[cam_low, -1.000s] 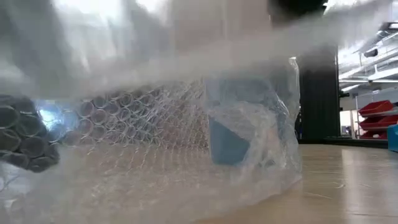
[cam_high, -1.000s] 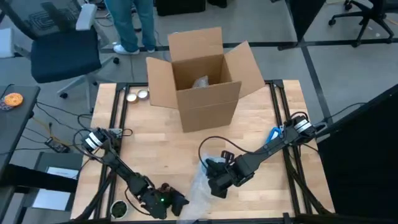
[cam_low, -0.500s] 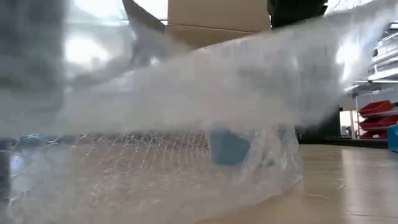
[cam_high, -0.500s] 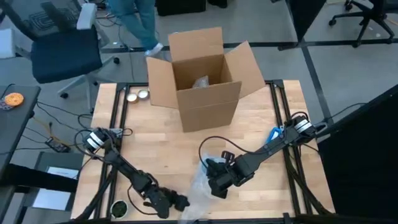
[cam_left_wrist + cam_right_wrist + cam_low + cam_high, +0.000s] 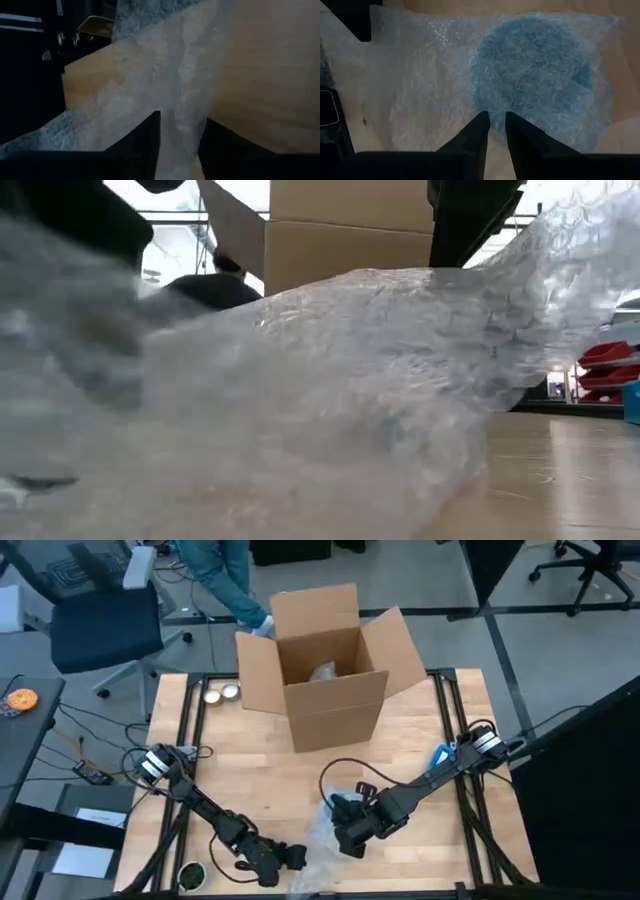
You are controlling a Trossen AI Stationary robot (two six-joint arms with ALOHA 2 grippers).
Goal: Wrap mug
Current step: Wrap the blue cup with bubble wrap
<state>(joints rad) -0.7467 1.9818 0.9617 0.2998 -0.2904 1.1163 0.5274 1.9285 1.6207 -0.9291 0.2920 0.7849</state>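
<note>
A grey office chair (image 5: 95, 615) stood on the grey floor (image 5: 520, 595) off the far left corner of the wooden table (image 5: 420, 740). A person's legs in blue trousers (image 5: 222, 575) passed behind an open cardboard box (image 5: 325, 665). Red storage bins (image 5: 607, 365) lined shelves on the right. Another chair's wheeled base (image 5: 585, 570) showed at far right.

Cardboard box (image 5: 330, 665): sitting open at 12 o'clock on the table (image 5: 260, 770).
Two small round things (image 5: 221, 693): lying at 10 o'clock, beside the box.
Office chair (image 5: 95, 610): standing beyond the table at 10 o'clock.
Person (image 5: 225, 580): standing behind the box.
</note>
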